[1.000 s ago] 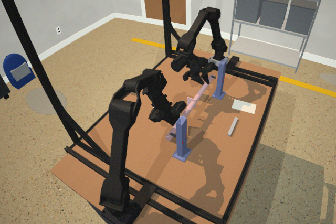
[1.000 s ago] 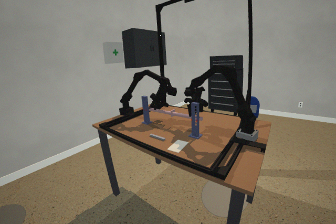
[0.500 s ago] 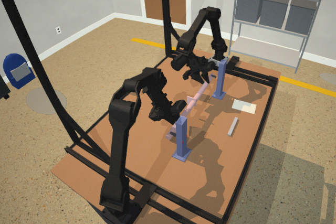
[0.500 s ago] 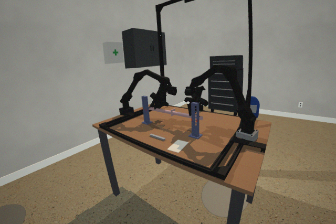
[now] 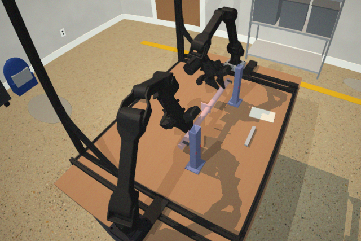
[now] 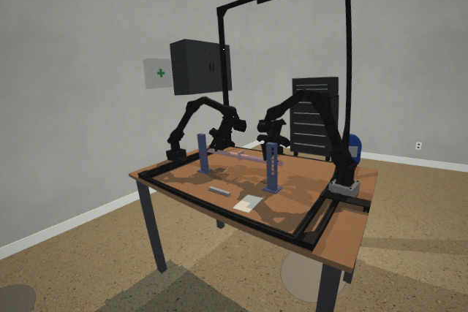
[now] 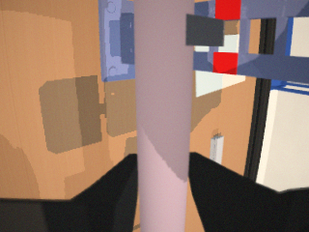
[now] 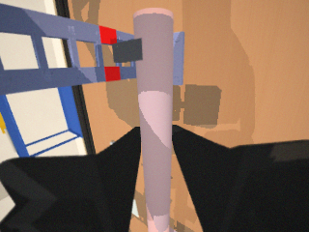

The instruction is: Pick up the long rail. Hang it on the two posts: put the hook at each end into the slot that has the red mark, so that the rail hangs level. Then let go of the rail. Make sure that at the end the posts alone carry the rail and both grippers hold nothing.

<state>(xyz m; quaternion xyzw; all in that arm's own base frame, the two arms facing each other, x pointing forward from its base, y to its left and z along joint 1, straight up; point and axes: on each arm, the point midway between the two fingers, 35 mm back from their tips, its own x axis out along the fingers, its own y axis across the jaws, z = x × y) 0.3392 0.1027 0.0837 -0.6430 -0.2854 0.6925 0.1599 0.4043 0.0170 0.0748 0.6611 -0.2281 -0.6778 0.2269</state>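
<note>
The left tool [image 5: 221, 86] [image 6: 265, 156] [image 7: 162, 160] and right tool [image 5: 189, 130] [image 6: 219, 147] [image 8: 155, 130] are both closed on the long rail [image 5: 215, 98] [image 6: 251, 158] [image 7: 163, 97] [image 8: 155, 72], fingers parted by its thickness, holding it above the worktop [image 5: 151, 156] [image 6: 302, 176] beside the posts. The left wrist view crops its end; a post [image 5: 194, 148] [image 6: 202, 153] partly covers it from the top.
</note>
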